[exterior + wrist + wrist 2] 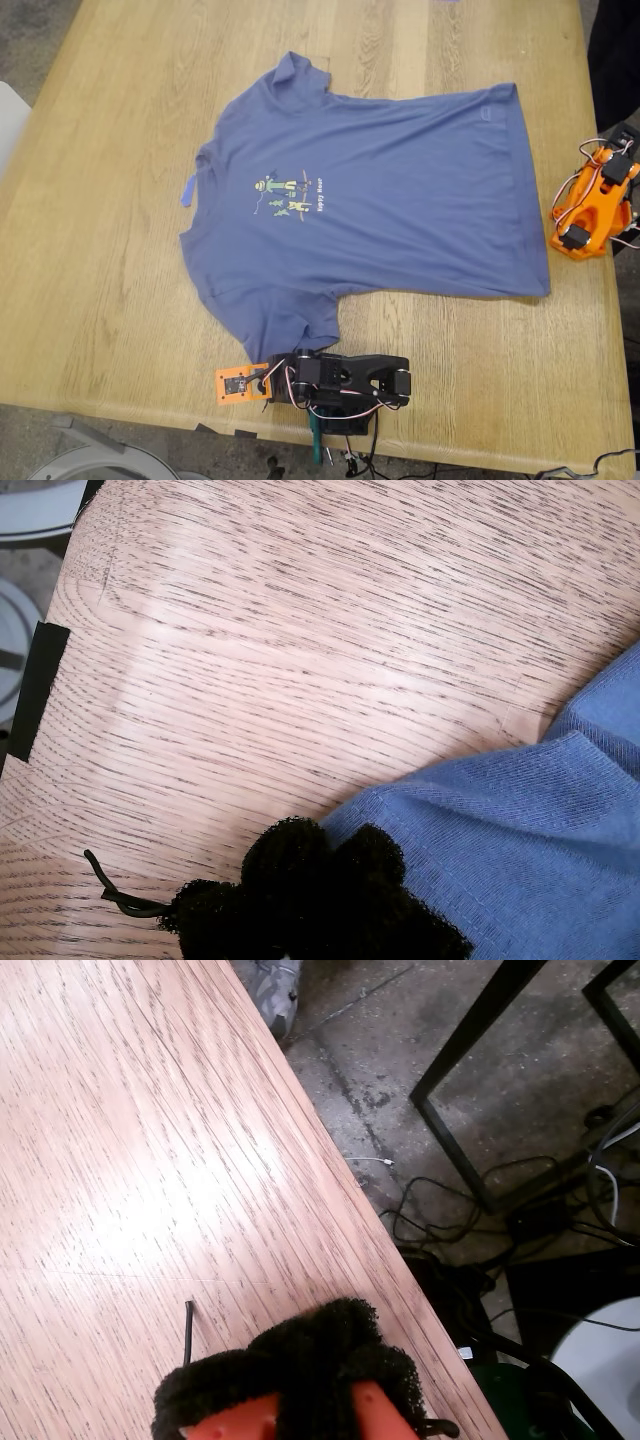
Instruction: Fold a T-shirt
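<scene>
**Desk:** What's at the tools?

**Me:** My first tool [328, 855] sits low over the tabletop [300, 660]. Its black foam pads [285, 865] look pressed together with nothing between them. The hem of a sleeve [480, 820] lies right beside them, maybe just brushing one pad; I can't tell whether it touches. My second tool [300, 1360] also looks closed and empty. It is over bare wood near the tabletop's edge, with floor and cables beyond.

**Desk:** And farther out?

**Me:** In the exterior view my first tool [240, 384] is at the near edge, on the black arm [350, 378], just off the lower sleeve [285, 325]. The orange arm [592, 200] is folded at that view's right edge, apart from the hem. The T-shirt [400, 200] lies flat and print-up across the middle of the tabletop, with its collar toward that view's left and its hem toward the right.

**Desk:** So which step?

**Me:** I'd say the very start, since nothing is folded and nothing is gripped. Next, I think my first tool must open, slide one pad under the sleeve edge, and pinch a single layer. My second tool has to travel to the hem to take the matching corner. Then both can carry that side over toward the middle together, so the cloth doesn't drag or bunch.
</scene>
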Controlling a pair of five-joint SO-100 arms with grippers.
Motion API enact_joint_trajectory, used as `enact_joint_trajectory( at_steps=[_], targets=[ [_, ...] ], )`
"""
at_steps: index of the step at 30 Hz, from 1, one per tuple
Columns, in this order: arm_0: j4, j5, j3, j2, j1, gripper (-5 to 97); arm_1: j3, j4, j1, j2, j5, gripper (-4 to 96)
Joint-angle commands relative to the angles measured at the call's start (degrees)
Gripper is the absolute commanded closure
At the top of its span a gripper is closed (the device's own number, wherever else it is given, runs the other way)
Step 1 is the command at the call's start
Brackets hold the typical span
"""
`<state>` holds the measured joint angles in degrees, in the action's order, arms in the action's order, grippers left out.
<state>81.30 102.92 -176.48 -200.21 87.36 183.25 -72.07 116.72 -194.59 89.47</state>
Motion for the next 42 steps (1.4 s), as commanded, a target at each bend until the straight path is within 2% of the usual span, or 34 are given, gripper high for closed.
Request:
enact_joint_trajectory(
  at_steps=[1,17,30,38,42],
  targets=[
    [0.5,-0.1,0.8,-5.7,1.3,92,4.0,0.9,6.3,-0.4,-0.7,91.1],
    [0.5,0.1,0.8,-6.1,1.4,92,3.7,0.6,5.4,-0.5,-1.0,91.1],
    [0.4,0.4,0.8,-6.6,1.7,92,3.7,8.5,2.2,-0.6,-1.9,91.1],
    [-1.8,1.4,1.1,-6.6,1.8,92,3.1,10.5,2.0,-0.6,-2.1,90.4],
    [-6.5,1.1,3.3,-6.6,0.9,92,-1.6,9.1,-3.3,-0.6,-2.9,87.9]
  ],
)
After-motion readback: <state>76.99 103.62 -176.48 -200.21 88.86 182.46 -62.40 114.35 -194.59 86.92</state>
